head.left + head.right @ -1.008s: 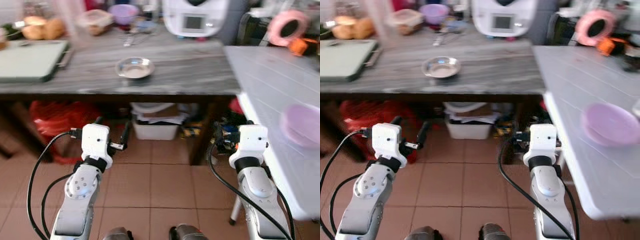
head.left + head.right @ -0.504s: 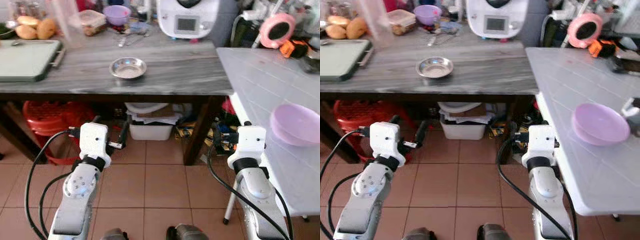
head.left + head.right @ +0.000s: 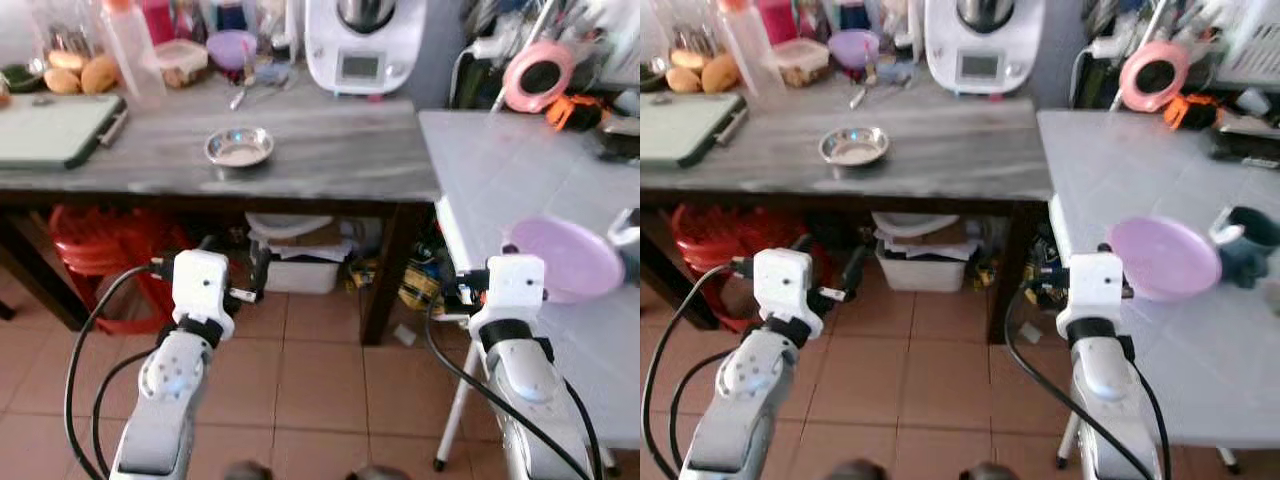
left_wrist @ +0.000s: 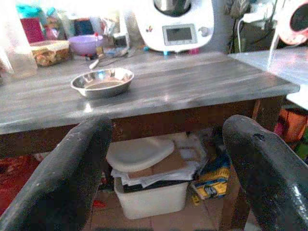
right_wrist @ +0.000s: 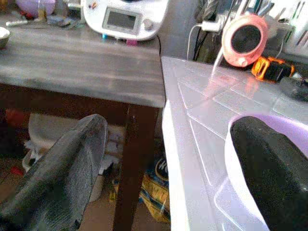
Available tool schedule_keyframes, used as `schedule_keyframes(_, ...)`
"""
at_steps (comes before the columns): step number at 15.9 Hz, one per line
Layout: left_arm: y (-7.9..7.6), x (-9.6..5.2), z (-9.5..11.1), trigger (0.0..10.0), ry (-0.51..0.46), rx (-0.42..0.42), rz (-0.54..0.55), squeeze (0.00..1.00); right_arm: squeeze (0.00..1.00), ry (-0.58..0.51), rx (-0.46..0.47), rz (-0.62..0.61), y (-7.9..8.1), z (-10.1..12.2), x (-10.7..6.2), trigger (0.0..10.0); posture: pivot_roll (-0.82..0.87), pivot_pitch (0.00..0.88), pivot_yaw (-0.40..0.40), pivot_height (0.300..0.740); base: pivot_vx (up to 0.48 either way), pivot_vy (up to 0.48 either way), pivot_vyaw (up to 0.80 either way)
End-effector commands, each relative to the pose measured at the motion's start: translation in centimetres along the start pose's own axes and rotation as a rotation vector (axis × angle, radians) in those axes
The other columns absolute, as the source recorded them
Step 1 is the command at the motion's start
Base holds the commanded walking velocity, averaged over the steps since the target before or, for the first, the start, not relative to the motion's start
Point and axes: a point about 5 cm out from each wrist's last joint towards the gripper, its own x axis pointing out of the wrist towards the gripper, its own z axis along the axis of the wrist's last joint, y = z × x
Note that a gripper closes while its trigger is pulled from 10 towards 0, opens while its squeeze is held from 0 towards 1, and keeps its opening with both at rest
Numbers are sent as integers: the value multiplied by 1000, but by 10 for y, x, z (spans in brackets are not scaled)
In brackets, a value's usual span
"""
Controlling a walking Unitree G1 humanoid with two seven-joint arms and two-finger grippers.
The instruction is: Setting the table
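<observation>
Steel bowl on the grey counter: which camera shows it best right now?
The left wrist view: the steel bowl is close and sharp, seen above the tip of the open left gripper's left finger. Both eye views show it smaller, from above. The right wrist view catches its rim at the frame edge.

Purple plate (image 3: 572, 260) partly hidden behind right wrist housing.
</observation>
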Motion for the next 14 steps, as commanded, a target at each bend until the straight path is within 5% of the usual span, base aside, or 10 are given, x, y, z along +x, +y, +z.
schedule_keyframes(1,4,-1,2,10000,-2,6,10,0,0,-19,6,11,2,5,1,10000,0,23,-2,740,0,-315,0)
schedule_keyframes(6,3,-1,2,10000,-4,3,12,0,0,-55,-32,7,1,10,2,10000,1,24,-4,740,0,-313,0)
schedule_keyframes(8,4,-1,2,10000,-6,5,12,0,0,-152,-129,-19,-2,26,4,10000,2,24,-3,740,0,-442,0)
schedule_keyframes(14,5,-1,4,10000,-9,1,24,0,0,-134,-109,-17,-1,23,4,10000,7,32,-1,740,0,-161,0)
